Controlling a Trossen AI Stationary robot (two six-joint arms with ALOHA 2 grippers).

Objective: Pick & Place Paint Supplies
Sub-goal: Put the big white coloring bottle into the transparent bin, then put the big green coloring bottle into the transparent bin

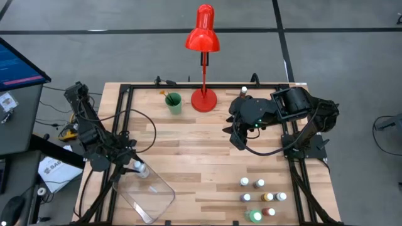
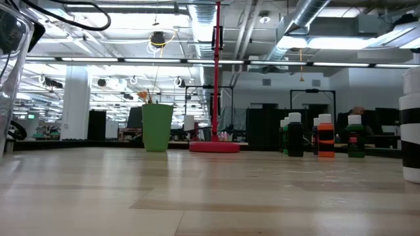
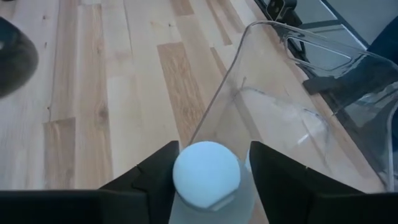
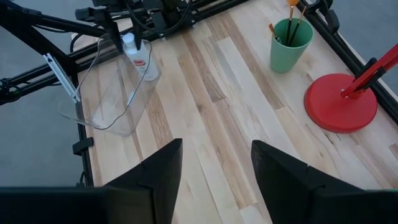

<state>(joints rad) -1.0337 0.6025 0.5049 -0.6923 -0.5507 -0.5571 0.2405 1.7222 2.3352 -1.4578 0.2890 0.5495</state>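
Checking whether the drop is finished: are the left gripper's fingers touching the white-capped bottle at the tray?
Cannot tell. In the left wrist view the fingers flank the bottle closely, with no plain gap or contact; tray below.

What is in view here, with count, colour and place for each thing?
table: one, light wood, dark frame rails along its edges.
lamp: one, red, far edge, middle.
cup: one, green, left of the lamp's base.
brushes: at least two, thin with orange tips, standing in the cup.
tray: one, clear plastic, near-left corner.
paint bottles: about seven, white caps, mixed colours, one larger and green, grouped near-right.
single bottle: one, pale with white cap and red label, at the tray's far end.
left gripper: at that single bottle.
right gripper: jaws open and empty, above the table's right-middle.
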